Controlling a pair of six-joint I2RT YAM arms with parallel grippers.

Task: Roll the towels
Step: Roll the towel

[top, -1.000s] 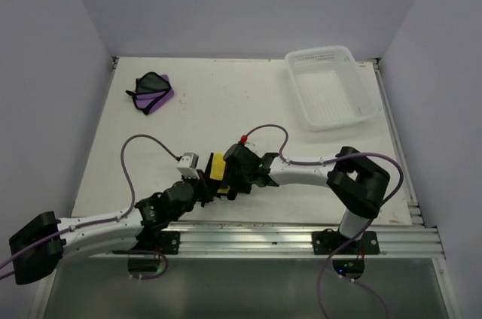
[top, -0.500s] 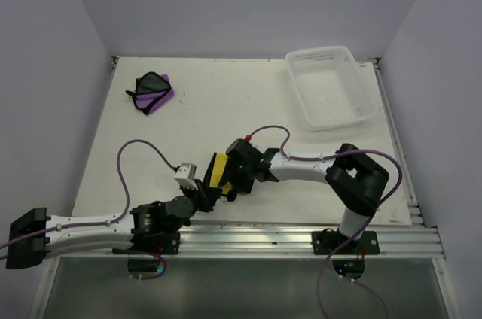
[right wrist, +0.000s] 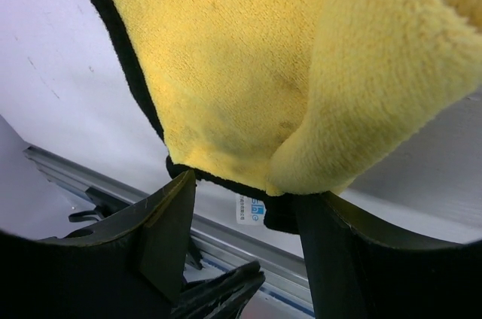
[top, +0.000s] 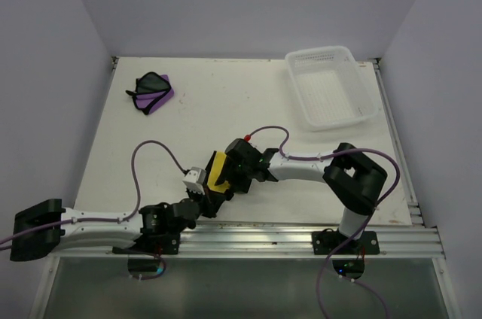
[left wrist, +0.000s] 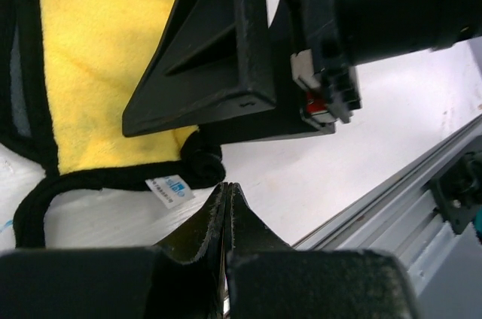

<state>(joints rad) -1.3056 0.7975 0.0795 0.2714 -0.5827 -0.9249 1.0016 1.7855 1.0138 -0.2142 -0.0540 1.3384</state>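
Note:
The yellow towel (top: pixel 218 169) lies partly folded near the table's front edge, black edging and a white label (left wrist: pixel 169 188) at its near corner. My right gripper (top: pixel 226 183) is open, its fingers (right wrist: pixel 167 223) straddling that near corner (right wrist: pixel 245 187), with a folded-over flap by the right finger. My left gripper (top: pixel 207 200) is shut and empty, its tips (left wrist: pixel 227 186) just short of the label and edging. The towel fills the right wrist view (right wrist: pixel 248 71) and shows in the left wrist view (left wrist: pixel 98 71). The purple towel (top: pixel 155 92) lies crumpled at the far left.
A white perforated basket (top: pixel 367 92) stands at the far right. The metal rail (top: pixel 301 238) runs along the near edge, just on the near side of both grippers. The right gripper's black body (left wrist: pixel 248 56) hangs over the towel in the left wrist view.
My left gripper has drawn back a little toward the near edge and its arm has swung. The right gripper and yellow towel have hardly moved.

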